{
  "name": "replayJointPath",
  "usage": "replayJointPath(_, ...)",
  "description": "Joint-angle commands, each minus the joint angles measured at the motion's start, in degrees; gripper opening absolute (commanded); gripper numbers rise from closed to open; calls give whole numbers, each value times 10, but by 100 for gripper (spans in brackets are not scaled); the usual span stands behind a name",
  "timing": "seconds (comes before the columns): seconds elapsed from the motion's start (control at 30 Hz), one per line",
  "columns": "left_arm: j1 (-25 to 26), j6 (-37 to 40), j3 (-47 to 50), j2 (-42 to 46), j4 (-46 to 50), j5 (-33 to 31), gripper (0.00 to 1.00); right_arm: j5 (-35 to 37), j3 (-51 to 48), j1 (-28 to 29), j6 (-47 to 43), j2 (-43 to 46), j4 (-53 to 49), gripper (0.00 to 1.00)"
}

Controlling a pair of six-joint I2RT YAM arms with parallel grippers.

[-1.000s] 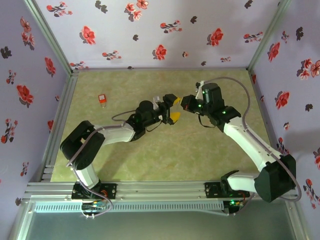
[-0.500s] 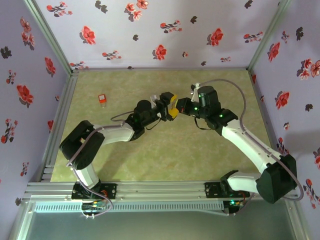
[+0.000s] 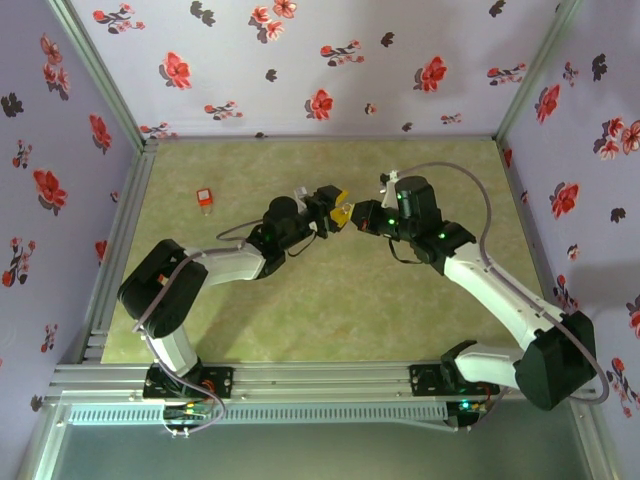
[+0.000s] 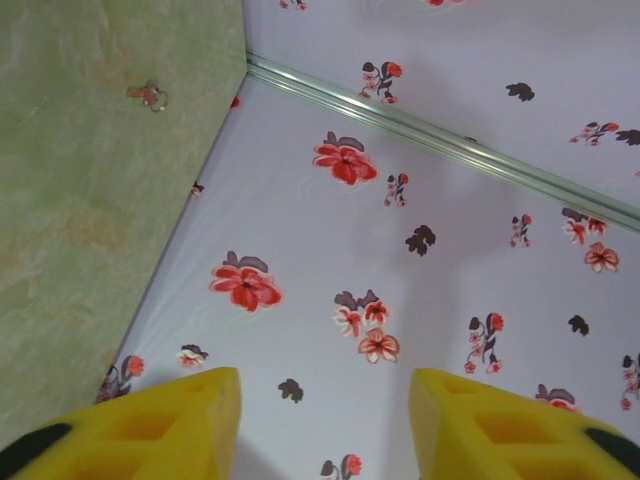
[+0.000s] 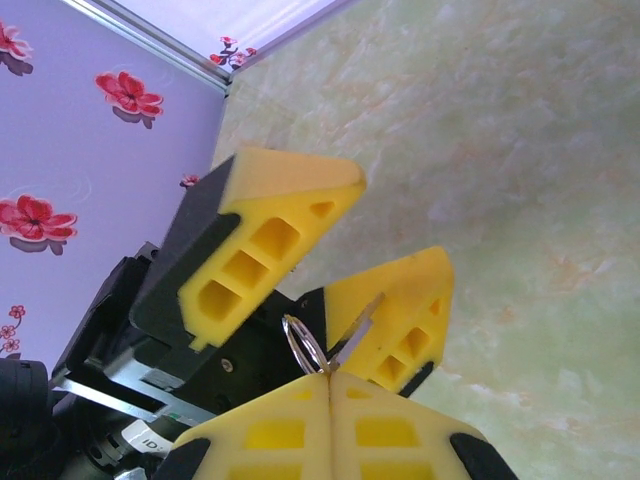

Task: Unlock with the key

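Observation:
My right gripper (image 5: 330, 378) is shut on the head of a small silver key (image 5: 356, 328), whose blade sticks out past the fingertips. A wire ring (image 5: 300, 345) hangs beside the blade. My left gripper (image 3: 340, 208) meets it tip to tip over the middle of the floor. Its yellow fingers (image 5: 270, 230) stand apart on either side of the blade, which lies close against the lower one (image 5: 405, 305). In the left wrist view the left gripper (image 4: 325, 420) shows a wide gap with only wall behind it. A small orange-red lock (image 3: 204, 199) lies far left on the floor.
Flowered walls (image 3: 330, 60) close in the green floor (image 3: 330, 300) on three sides. A metal rail (image 3: 330, 380) runs along the near edge. A tiny pinkish thing with a ring (image 4: 150, 96) lies on the floor near the wall corner.
The two grippers have come together. The left jaws have narrowed from wide open and now stand around the key that the right gripper holds out.

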State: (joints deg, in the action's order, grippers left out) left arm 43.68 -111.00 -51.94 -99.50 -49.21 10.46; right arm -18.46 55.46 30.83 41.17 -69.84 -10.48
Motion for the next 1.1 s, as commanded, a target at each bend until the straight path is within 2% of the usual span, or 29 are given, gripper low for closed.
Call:
replayJointPath(0.0, -5, 15, 7, 9, -10, -6, 41, -11, -8, 5, -2, 14, 13, 0)
replayJointPath(0.13, -8, 19, 10, 10, -7, -6, 33, -10, -8, 5, -10, 17, 7, 0)
replayJointPath(0.47, -10, 29, 15, 8, -16, -6, 1, -14, -13, 5, -17, 17, 7, 0)
replayJointPath(0.67, -18, 64, 23, 28, 1, -7, 0, 2, -9, 5, -25, 24, -10, 0)
replayJointPath(0.77, -23, 114, 21, 54, 29, -11, 0, 1, -11, 5, -16, 28, -3, 0)
replayJointPath(0.83, -28, 176, 15, 80, 73, -16, 0, 1, -19, 4, 1, 31, 9, 0)
replayJointPath(0.87, -31, 216, 11, 95, 105, -22, 0, 1, -25, 4, 14, 34, 20, 4)
replayJointPath(0.9, -33, 259, 7, 115, 136, -30, 0, 0, -34, 3, 33, 38, 35, 17)
replayJointPath(0.97, -33, 380, -9, 159, 220, -64, 0, -4, -61, 2, 74, 59, 84, 55)
replayJointPath(1.0, -28, 445, -18, 180, 261, -88, 0, 0, -77, 3, 99, 73, 117, 68)
replayJointPath(1.07, -14, 546, -24, 206, 279, -109, 0, 4, -107, 3, 147, 92, 187, 78)
